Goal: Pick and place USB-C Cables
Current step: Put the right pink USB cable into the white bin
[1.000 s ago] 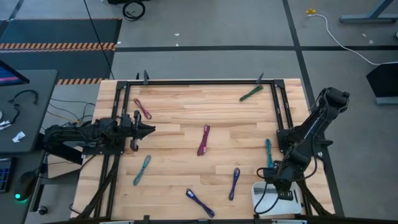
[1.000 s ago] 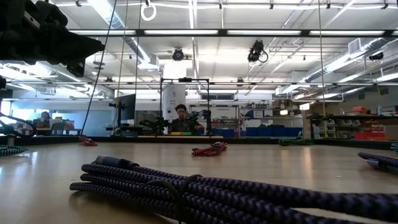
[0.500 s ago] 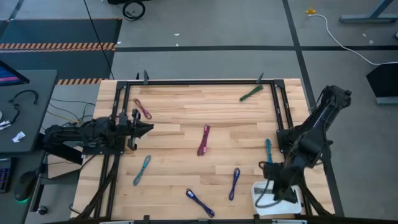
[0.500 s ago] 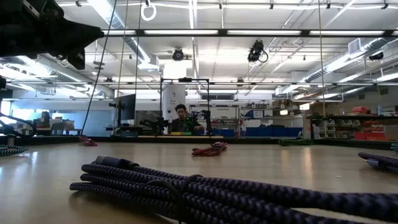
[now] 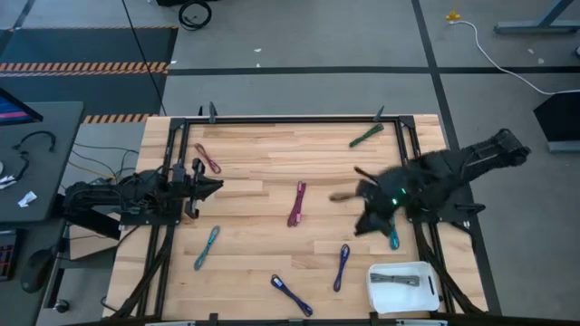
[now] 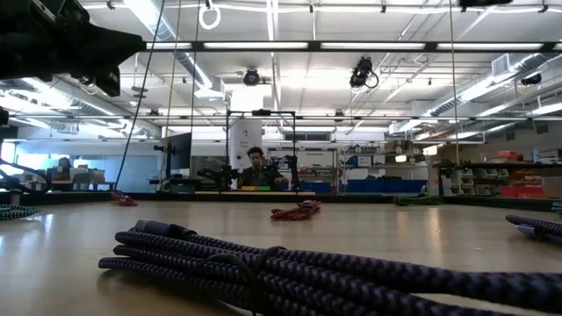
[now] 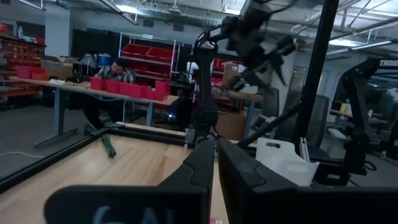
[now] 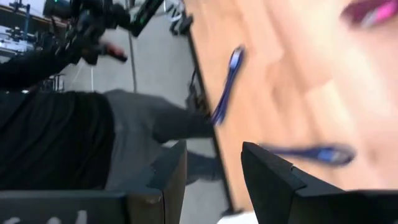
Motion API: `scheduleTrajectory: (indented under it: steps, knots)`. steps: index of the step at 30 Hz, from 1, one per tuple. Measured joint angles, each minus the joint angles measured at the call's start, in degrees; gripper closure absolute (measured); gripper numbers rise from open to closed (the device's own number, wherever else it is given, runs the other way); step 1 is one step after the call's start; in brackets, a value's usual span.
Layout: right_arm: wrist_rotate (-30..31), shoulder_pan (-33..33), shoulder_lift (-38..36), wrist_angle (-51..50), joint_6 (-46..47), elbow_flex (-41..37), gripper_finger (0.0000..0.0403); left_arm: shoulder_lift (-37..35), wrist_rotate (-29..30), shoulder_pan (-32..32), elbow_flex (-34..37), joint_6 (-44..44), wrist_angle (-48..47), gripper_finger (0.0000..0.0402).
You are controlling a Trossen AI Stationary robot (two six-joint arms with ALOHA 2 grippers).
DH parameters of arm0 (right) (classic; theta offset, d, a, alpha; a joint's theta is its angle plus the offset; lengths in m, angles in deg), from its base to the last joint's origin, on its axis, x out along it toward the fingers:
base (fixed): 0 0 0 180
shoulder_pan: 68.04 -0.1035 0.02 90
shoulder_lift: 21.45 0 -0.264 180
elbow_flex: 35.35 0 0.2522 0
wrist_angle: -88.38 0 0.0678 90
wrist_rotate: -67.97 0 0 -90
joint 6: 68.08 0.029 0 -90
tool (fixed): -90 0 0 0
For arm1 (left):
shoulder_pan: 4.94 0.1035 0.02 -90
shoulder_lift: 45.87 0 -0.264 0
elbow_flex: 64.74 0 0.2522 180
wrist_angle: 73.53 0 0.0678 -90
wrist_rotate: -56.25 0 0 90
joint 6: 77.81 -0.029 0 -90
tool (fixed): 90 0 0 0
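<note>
Your right gripper (image 5: pixel 367 215) hung over the table's (image 5: pixel 263 172) right half, fingers (image 8: pixel 273 180) apart, holding nothing. The teal cable (image 5: pixel 392 226) lay just beside it, long axis running near to far. The magenta cable (image 5: pixel 296 204) lay mid-table, near-upright, between the arms. A grey cable (image 5: pixel 396 278) lay crosswise in the white bin (image 5: pixel 426 294). Your left gripper (image 5: pixel 210 187) waited at the left edge, fingers (image 7: pixel 199 171) nearly closed, empty. No writing could be read.
</note>
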Motion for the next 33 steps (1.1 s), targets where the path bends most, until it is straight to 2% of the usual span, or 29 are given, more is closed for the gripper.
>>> scheduleTrajectory:
  steps: [6, 11, 14, 20, 25, 33]
  knots:
    - [-7.6, 13.2, 3.9, 1.4, -15.0, 0.0, 0.0245, 0.0, 0.0, 0.0, 0.0, 10.3, 2.4, 0.0367]
    - [-9.2, 18.9, 11.2, 8.5, -26.6, 0.0, 0.0245, 0.0, 0.0, 0.0, 0.0, 14.0, 7.9, 0.0374]
    - [-11.2, 20.7, 17.0, 12.3, -35.1, 0.2, 0.0245, 0.0, 0.0, 0.0, 0.0, 12.5, 9.9, 0.0376]
    - [-12.1, 21.2, 30.3, 9.6, -56.2, 7.1, 0.0227, 0.0, 0.0, 0.0, 0.0, 9.2, 10.1, 0.0371]
    - [-6.7, 21.8, 39.4, 4.2, -70.5, 14.8, 0.0188, 0.0, 0.3, 0.0, 0.0, 9.2, 10.1, 0.0369]
    - [-6.2, 22.3, 49.6, 4.3, -87.8, 25.0, 0.0122, 0.0, 0.9, 0.0, 0.0, 9.1, 9.6, 0.038]
